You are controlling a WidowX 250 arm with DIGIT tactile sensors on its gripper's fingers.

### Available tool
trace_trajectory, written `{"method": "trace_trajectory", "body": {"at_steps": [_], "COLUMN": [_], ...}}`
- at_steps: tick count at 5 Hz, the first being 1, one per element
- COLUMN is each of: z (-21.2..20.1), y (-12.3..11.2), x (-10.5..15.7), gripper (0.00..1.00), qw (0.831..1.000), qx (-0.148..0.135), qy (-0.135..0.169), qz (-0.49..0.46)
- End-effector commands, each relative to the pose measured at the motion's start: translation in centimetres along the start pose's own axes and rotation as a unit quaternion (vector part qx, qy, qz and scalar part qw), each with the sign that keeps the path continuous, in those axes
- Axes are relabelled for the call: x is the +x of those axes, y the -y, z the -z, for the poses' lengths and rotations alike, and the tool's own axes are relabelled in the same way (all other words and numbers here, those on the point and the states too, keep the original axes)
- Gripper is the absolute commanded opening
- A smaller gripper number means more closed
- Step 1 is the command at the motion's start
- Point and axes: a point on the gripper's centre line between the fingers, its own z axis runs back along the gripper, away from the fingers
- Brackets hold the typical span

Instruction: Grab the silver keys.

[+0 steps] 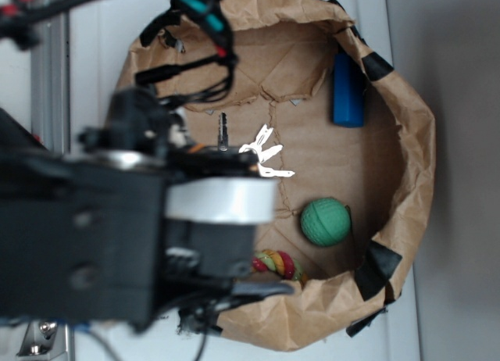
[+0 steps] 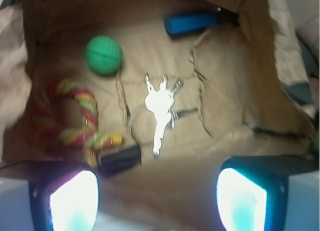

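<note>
The tool (image 2: pixel 157 201) hangs above the keys (image 2: pixel 159 103), its fingers (image 2: pixel 70 201) spread apart and holding nothing. The keys lie flat mid-floor of the paper basket (image 2: pixel 235 91). This looks like the approach step; next comes a straight descent to straddle the bunch. A ball (image 2: pixel 103 54) and rope toy (image 2: pixel 75 121) sit left, a blue block (image 2: pixel 192 22) beyond; all stand apart from the keys.

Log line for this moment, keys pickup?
phase: approach | gripper: open, empty, above bin floor | silver keys: flat on cardboard, untouched | nearest: black piece and rope toy's end
</note>
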Motion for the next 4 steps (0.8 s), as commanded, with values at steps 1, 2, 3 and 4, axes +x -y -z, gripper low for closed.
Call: {"method": "trace_trajectory", "body": {"at_steps": [1, 2, 3, 4], "z": [2.0, 4.4, 5.9, 6.3], "y": [1.4, 1.5, 0.1, -1.5], "x": [2.5, 2.4, 2.4, 2.5], "gripper": [1.00, 1.00, 1.00, 1.00], "qw": [0.999, 0.999, 0.999, 1.000], "qx": [-0.047, -0.035, -0.012, -0.010], "qy": [-0.018, -0.030, -0.031, -0.014], "qz": [0.016, 0.019, 0.015, 0.020]}}
